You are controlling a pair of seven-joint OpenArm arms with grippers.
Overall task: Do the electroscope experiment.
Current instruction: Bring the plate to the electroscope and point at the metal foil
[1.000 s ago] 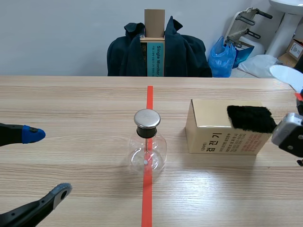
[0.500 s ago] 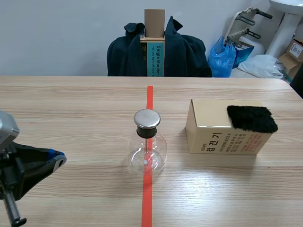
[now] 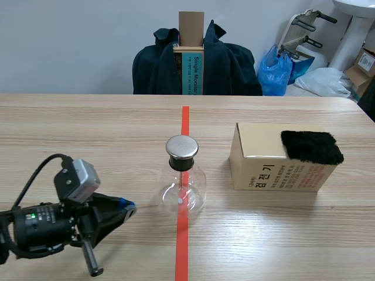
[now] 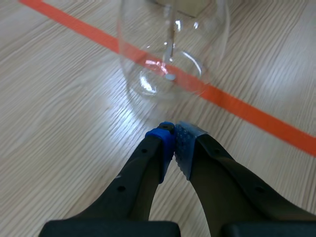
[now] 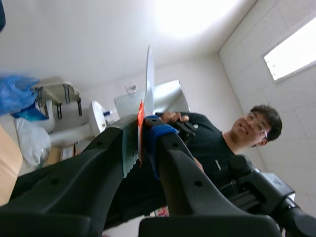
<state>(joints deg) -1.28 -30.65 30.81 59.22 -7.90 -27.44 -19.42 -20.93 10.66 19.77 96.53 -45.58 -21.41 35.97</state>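
The electroscope, a glass flask (image 3: 183, 190) with a round metal cap (image 3: 182, 147), stands on the orange-red tape line at mid-table. My left gripper (image 3: 126, 206) lies low on the table just left of the flask, shut on nothing. In the left wrist view the shut gripper (image 4: 174, 136) points at the base of the flask (image 4: 170, 49), a short gap away. My right gripper (image 5: 143, 131) is out of the scene view and points roughly level, tilted slightly up. It is shut on the orange-red tab of a thin white plate (image 5: 148, 74), seen edge-on.
A cardboard box (image 3: 275, 164) stands right of the flask with a black fur pad (image 3: 312, 146) on its top. A dark jacket hangs over a chair (image 3: 196, 64) behind the table. A person (image 5: 217, 143) shows behind the right gripper.
My left gripper has shut and swung from the far left edge rightward, close to the flask. The right arm with the white plate has left the scene view.
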